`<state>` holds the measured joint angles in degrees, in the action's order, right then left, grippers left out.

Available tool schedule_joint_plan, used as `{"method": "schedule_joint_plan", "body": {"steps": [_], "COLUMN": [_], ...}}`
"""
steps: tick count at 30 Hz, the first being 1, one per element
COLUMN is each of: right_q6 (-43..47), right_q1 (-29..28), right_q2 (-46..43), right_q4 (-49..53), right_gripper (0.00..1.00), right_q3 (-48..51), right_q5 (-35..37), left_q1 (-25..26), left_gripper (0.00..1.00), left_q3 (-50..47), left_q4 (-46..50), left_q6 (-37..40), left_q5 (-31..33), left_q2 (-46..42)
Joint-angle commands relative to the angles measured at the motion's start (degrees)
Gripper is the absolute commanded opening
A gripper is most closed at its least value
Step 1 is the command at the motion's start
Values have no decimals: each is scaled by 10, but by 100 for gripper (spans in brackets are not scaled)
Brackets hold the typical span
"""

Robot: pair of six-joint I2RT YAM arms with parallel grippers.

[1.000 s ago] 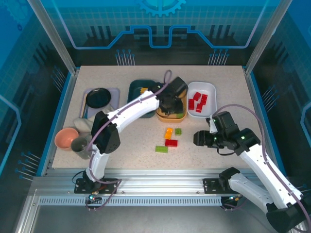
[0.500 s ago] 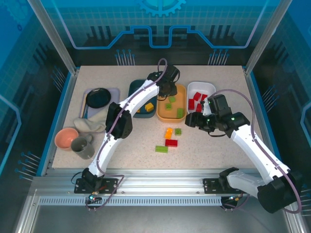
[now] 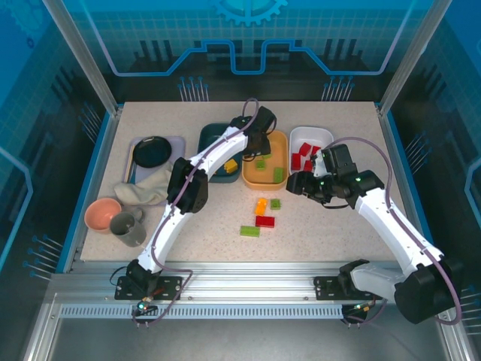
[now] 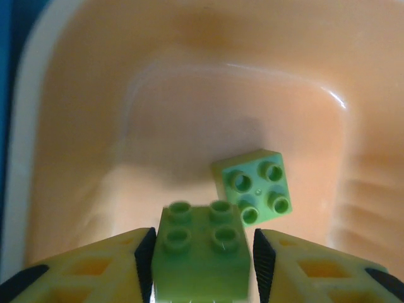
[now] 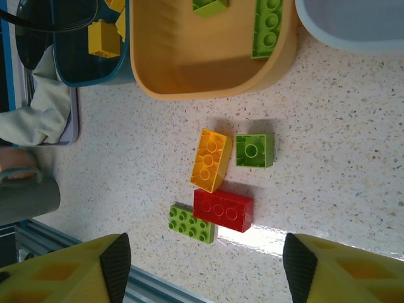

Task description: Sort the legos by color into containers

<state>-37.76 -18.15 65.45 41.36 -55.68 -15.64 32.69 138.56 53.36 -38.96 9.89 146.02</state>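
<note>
Within orange bin [image 4: 76, 158] — green lego [image 4: 201, 243] at left gripper [image 4: 202, 262] (walls well apart)

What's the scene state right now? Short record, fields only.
left gripper: releasing green brick, over orange bin
right gripper: open, empty, beside loose bricks
loose on table: orange-yellow brick, red brick, square green brick, long green brick
orange bin: green bricks inside
white bin: red bricks
teal bin: yellow bricks
</note>
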Motion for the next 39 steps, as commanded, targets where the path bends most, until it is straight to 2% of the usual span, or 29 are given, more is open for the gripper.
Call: {"method": "schedule_joint_plan", "body": {"steps": [1, 6, 11, 14, 18, 24, 28, 33, 39], "right_q6": [26, 93, 133, 105, 13, -92, -147, -192, -217], "right_q1": [8, -8, -91, -148, -204, -261, -296, -303, -302], "right_q2": [6, 15, 48, 78, 131, 239, 301, 356, 383], "right_q4": [28, 68, 110, 109, 81, 77, 98, 122, 114], "right_gripper": [69, 71, 79, 87, 99, 100, 100, 98, 94], "right_q3": [-27, -49, -58, -56, -60, -110, -144, -157, -154], "right_q5": [4, 44, 118, 140, 155, 190, 228, 245, 250], "left_q1": [-2, 3, 16, 17, 16, 17, 17, 17, 17], "left_gripper": [54, 62, 70, 76, 84, 94, 99, 99, 99], "left_q3": [22, 31, 3, -112, -329, -643, -801, -891, -931], "left_q4": [19, 11, 15, -20, -86, -154, -172, -128, -92], "left_q6": [-5, -12, -28, -45, -58, -83, -103, -122, -140], "left_q5": [-14, -23, -22, -17, -13, -30, -42, -58, -61], "left_q2": [-1, -40, -124, -226, -390, -636, -801, -940, -1026]}}
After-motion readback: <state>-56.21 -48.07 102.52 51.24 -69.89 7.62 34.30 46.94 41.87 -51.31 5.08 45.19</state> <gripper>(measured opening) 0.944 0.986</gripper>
